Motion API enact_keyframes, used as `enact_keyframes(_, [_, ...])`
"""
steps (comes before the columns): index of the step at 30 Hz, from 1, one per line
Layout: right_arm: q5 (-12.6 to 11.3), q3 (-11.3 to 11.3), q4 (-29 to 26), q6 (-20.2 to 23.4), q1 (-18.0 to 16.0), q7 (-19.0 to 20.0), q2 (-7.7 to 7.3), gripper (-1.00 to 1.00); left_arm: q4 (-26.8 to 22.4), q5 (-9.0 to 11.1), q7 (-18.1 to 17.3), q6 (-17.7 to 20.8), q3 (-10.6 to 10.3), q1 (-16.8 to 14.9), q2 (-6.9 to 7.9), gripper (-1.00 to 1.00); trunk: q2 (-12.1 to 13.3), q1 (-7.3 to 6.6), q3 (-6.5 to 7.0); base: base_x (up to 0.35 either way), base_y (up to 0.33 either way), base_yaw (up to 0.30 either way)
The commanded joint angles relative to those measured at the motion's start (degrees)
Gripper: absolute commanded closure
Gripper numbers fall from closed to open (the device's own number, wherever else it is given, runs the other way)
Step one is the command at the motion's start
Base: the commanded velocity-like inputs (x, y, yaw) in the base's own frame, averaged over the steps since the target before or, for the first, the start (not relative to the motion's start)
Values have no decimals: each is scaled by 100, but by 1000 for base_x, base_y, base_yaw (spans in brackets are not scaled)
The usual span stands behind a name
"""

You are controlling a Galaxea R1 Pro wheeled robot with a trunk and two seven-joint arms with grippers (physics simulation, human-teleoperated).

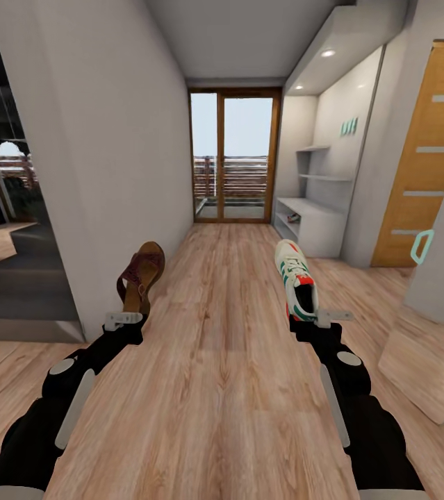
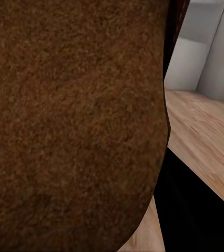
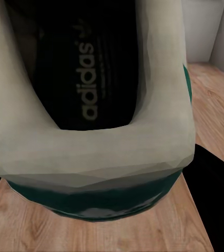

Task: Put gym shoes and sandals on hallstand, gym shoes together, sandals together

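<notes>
Here I carry one sandal (image 1: 140, 274) clamped in the left gripper (image 1: 124, 320) and one gym shoe (image 1: 296, 279) clamped in the right gripper (image 1: 324, 318), both well short of the hallstand (image 1: 312, 226); the other gym shoe sits racked already.

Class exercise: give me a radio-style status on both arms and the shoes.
Left gripper holding sandal. Right gripper holding gym shoe. Hallstand ahead on the right, corridor floor between.
</notes>
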Motion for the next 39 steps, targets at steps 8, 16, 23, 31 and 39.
enact_keyframes(8, [45,-3,-11,37,-4,4,4,100,-6,63,-10,52,8,-1,-1,100,-3,2,-6,344,0,0])
enact_keyframes(16, [45,-3,-11,36,-4,4,4,100,-6,62,-10,52,8,0,-3,100,-3,2,-6,344,0,0])
enact_keyframes(23, [45,-3,-9,36,-4,4,4,100,-6,65,-10,52,8,5,-3,100,-3,2,-6,344,0,0])
enact_keyframes(31, [45,-3,-9,35,-4,4,4,100,-6,64,-10,52,8,5,-3,100,-3,2,-6,344,0,0])
enact_keyframes(39, [45,-3,-7,36,-4,4,4,100,-6,59,-10,52,12,6,-1,100,-3,2,-7,344,0,0])
